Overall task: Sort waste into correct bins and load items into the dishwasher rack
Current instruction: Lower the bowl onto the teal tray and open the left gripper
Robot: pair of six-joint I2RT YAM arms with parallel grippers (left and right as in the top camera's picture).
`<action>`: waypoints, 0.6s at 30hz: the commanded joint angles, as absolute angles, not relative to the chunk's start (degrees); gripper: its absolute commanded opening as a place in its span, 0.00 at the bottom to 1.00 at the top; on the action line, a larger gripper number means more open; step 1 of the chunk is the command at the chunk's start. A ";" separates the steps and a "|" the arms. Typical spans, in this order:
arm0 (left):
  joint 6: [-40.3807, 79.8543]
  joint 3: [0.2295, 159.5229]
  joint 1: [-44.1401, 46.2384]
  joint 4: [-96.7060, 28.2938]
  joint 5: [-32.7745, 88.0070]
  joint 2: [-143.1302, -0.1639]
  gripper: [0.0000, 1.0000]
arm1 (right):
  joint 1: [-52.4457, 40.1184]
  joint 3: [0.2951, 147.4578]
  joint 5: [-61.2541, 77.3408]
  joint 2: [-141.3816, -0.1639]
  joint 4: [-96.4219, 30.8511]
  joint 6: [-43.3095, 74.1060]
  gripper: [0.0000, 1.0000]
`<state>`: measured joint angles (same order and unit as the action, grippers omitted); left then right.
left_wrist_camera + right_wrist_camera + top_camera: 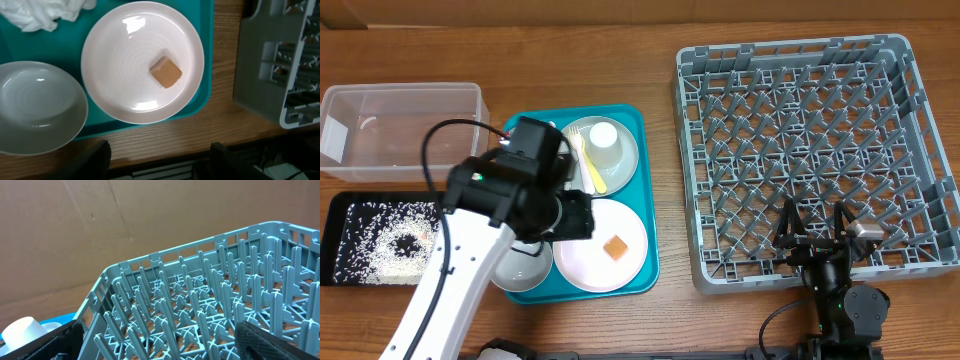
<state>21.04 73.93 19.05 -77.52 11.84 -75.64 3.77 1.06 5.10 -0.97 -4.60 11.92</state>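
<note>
Before pinching orange food cube (166, 71), four o'clock of pink plate (117, 80) centre, square spread left jaws to flat faces; right jaws likewise spread.

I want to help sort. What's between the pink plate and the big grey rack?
Only the rim of the teal tray and bare wooden table, seen from overhead.

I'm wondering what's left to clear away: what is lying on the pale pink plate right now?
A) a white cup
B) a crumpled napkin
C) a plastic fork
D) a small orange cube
D: a small orange cube sits alone near the middle of the pale pink plate, while the napkin lies off it on the teal tray.
</note>
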 commanded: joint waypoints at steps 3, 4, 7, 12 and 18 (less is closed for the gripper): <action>23.83 74.24 24.18 -75.94 9.41 -75.07 0.79 | 4.10 0.47 4.78 -0.89 -4.36 11.53 1.00; 23.83 74.24 24.95 -75.53 9.39 -75.16 0.81 | 4.10 0.47 4.78 -0.89 -4.36 11.51 1.00; 23.92 74.24 26.17 -74.46 8.93 -75.66 1.00 | 4.10 0.47 4.78 -0.89 -4.36 11.51 1.00; 25.98 74.24 26.28 -72.64 5.17 -76.60 1.00 | 4.10 0.47 4.78 -0.89 -4.36 11.51 1.00; 28.69 74.24 25.69 -75.85 -6.63 -77.32 1.00 | 4.10 0.47 4.78 -0.89 -4.36 11.51 1.00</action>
<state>25.19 73.93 25.91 -73.76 3.05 -76.73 3.77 1.06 5.13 -0.97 -4.58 11.92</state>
